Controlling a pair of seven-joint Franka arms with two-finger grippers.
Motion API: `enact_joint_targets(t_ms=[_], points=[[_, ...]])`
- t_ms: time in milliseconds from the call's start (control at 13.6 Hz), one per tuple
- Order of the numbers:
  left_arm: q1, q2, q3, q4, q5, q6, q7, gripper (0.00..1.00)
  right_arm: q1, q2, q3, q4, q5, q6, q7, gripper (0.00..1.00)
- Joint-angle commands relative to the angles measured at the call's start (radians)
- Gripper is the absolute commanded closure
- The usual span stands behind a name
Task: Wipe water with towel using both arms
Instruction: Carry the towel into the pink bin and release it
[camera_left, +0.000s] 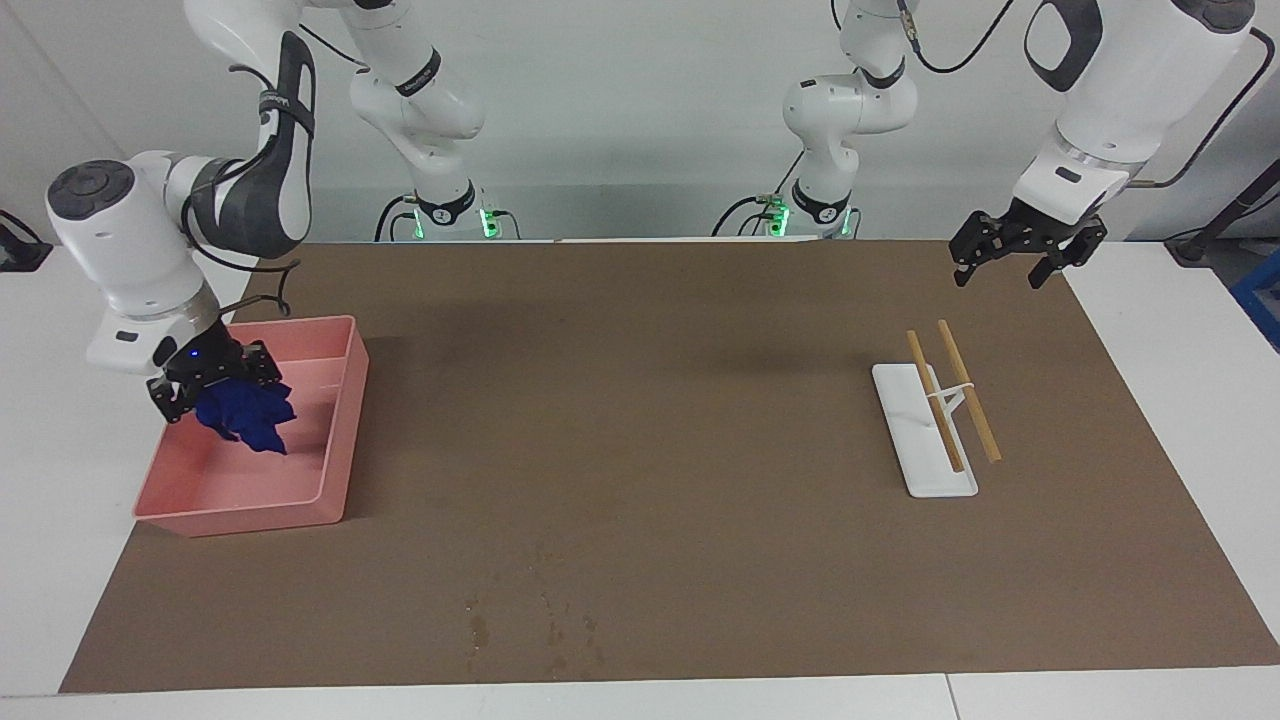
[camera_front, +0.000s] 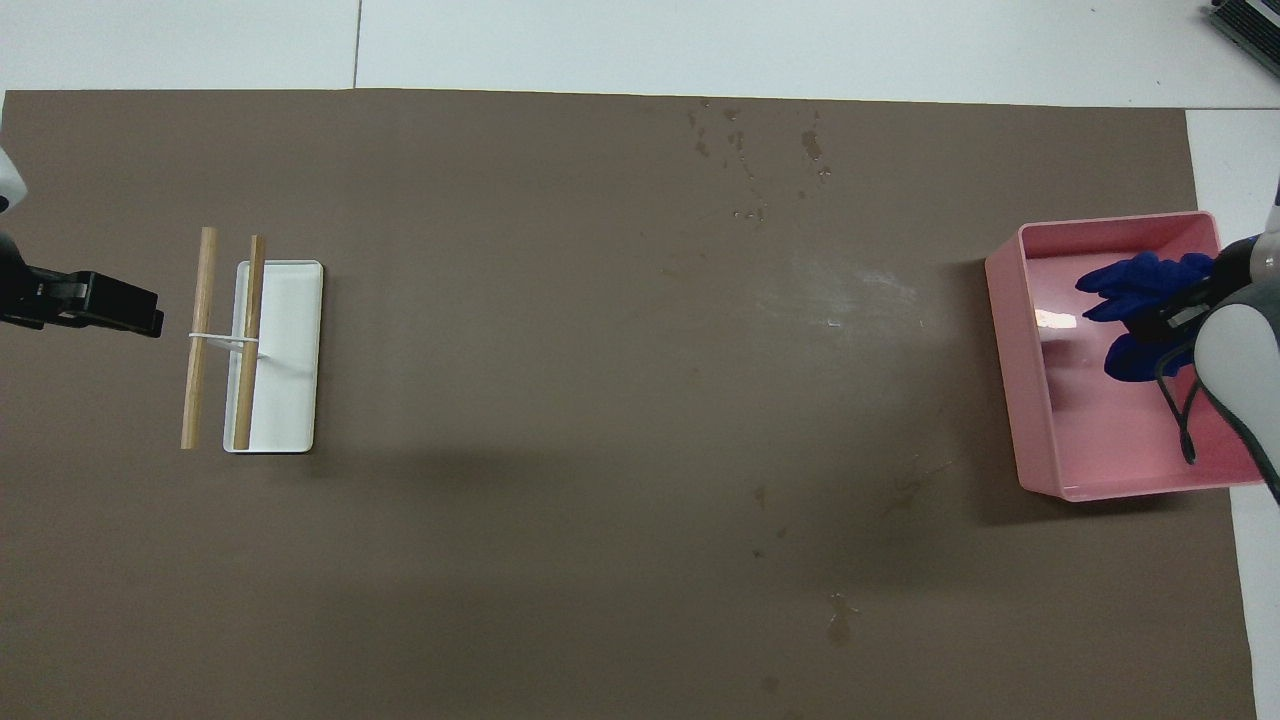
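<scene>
- Jaws: your right gripper (camera_left: 215, 392) is clamped on the blue towel (camera_left: 245, 418) over the pink tray (camera_left: 335, 430); your left gripper (camera_left: 1018, 250) waits, spread wide, empty
- Water (camera_left: 530, 620) blotches the brown mat (camera_left: 640, 420), unwiped: wiping looks undone

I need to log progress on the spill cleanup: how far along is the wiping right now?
Done: nothing visibly; wet blotches of water remain on the brown mat at the edge farthest from the robots. In hand: the right gripper, shut on the blue towel, holds it over the pink tray. Left: bringing the towel to the water and wiping. The left gripper waits open above the mat near the chopstick rest.
</scene>
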Motion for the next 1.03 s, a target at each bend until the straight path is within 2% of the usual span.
enact_joint_targets(t_ms=[0,74,221,368,589,810,958], points=[[-0.001,-0.028,0.004,-0.03,-0.01,0.002,0.003,0.0,-0.005,-0.046,0.008,-0.04,0.025,0.019,-0.011,0.15],[-0.001,-0.028,0.004,-0.03,-0.01,0.002,0.003,0.0,-0.006,-0.046,0.008,-0.038,0.025,0.019,-0.022,0.0],[-0.001,-0.028,0.004,-0.03,-0.01,0.002,0.003,0.0,-0.007,-0.045,0.008,-0.031,0.025,0.018,-0.016,0.0],[-0.001,-0.028,0.004,-0.03,-0.01,0.002,0.003,0.0,-0.005,-0.066,0.013,0.029,0.025,-0.028,-0.007,0.0],[-0.001,-0.028,0.004,-0.03,-0.01,0.002,0.003,0.0,-0.003,-0.107,0.034,0.146,0.058,-0.18,0.003,0.0],[-0.001,-0.028,0.004,-0.03,-0.01,0.002,0.003,0.0,0.029,-0.143,0.038,0.221,0.06,-0.316,0.158,0.0],[-0.001,-0.028,0.004,-0.03,-0.01,0.002,0.003,0.0,0.072,-0.146,0.053,0.29,0.06,-0.462,0.37,0.0]])
